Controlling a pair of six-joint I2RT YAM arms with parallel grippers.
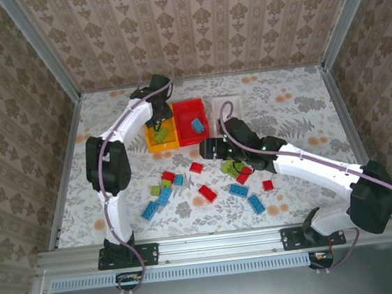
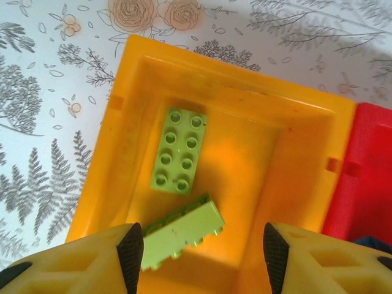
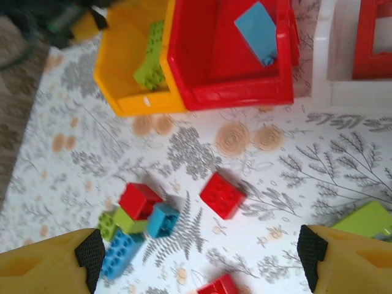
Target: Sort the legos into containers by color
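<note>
My left gripper (image 1: pixel 154 122) (image 2: pixel 202 257) hangs open over the yellow container (image 1: pixel 152 146) (image 2: pixel 245 92). Two lime green legos lie in it: one flat (image 2: pixel 179 150), one tilted on its side (image 2: pixel 180 236) close to my left finger, free of the pads. The red container (image 1: pixel 186 109) (image 3: pixel 233 92) holds a blue lego (image 1: pixel 198 124) (image 3: pixel 257 27). A red square frame (image 3: pixel 373 37) rests in the white container (image 1: pixel 228 105) (image 3: pixel 343 86). My right gripper (image 1: pixel 209 149) (image 3: pixel 202 260) is open above the table, a loose red lego (image 1: pixel 196 166) (image 3: pixel 222 195) below it.
Loose red, blue and green legos are scattered over the floral table in front of the containers, with a tight cluster (image 1: pixel 165 185) (image 3: pixel 138 214) at the left. A green lego (image 3: pixel 367 220) lies beside my right finger. Patterned walls and metal posts enclose the table.
</note>
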